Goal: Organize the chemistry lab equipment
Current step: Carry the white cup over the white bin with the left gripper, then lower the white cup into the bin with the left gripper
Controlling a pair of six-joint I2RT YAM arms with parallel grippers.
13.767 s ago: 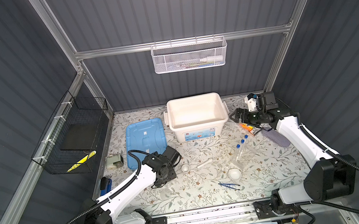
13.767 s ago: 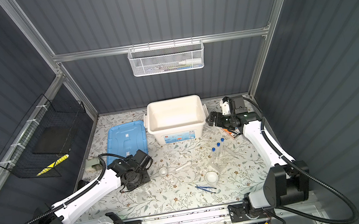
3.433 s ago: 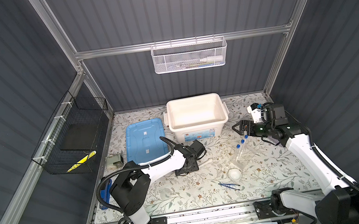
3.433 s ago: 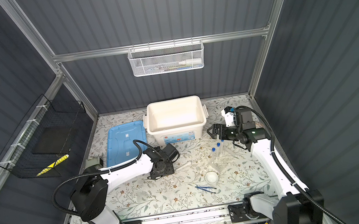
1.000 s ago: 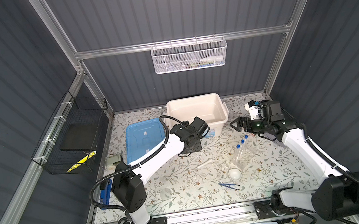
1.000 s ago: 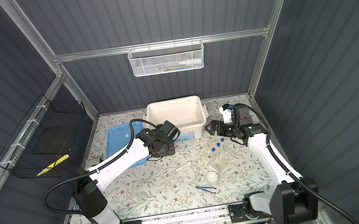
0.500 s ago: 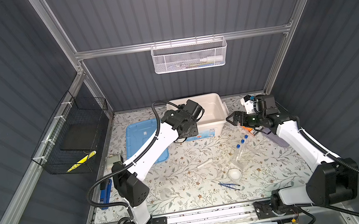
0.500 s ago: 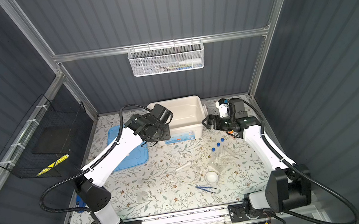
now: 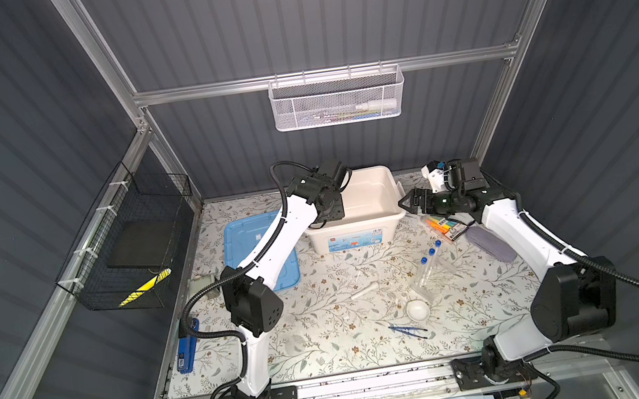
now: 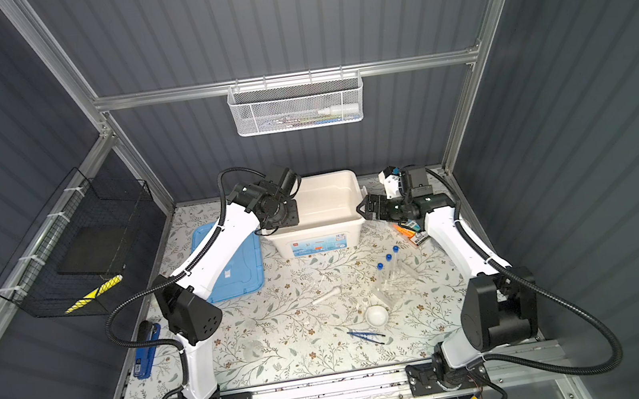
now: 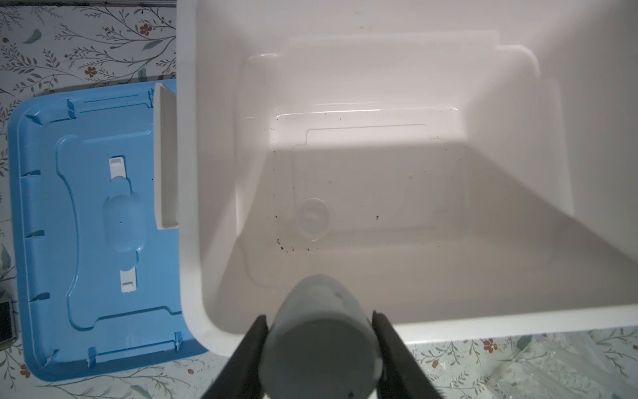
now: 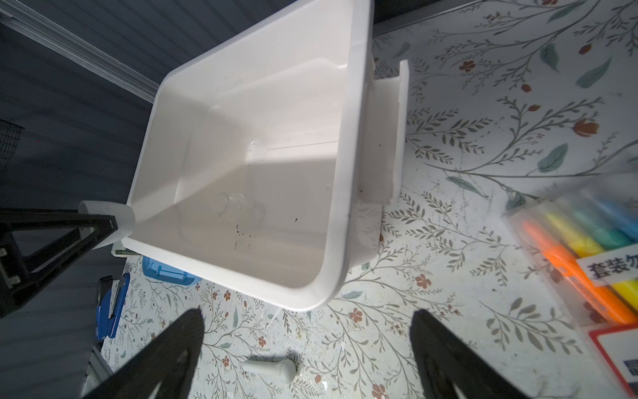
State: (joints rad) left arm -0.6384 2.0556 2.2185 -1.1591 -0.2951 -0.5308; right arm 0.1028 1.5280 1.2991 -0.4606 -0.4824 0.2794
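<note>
A small white dish (image 11: 319,340) is gripped in my left gripper (image 11: 319,316), which is shut on it and hangs over the near left corner of the white bin (image 9: 386,191). My right gripper (image 9: 408,202) stands open just right of the bin, with nothing between its fingers (image 12: 179,345). On the table lie the white pestle (image 9: 364,290), blue-capped tubes (image 9: 431,255) in a clear plastic rack (image 9: 429,278), a second white dish (image 9: 417,310) and dark blue tweezers (image 9: 408,330). A faint clear round piece (image 11: 312,216) shows on the bin's floor.
The blue lid (image 9: 249,239) lies flat left of the bin. A pack of coloured markers (image 9: 445,228) and a grey pouch (image 9: 488,245) lie under my right arm. A blue stapler (image 9: 186,348) sits at the table's left edge. Wire baskets hang on the walls.
My left arm has lifted the white dish from in front of the bin to over its near left corner. My right gripper has shifted back towards the bin's right side.
</note>
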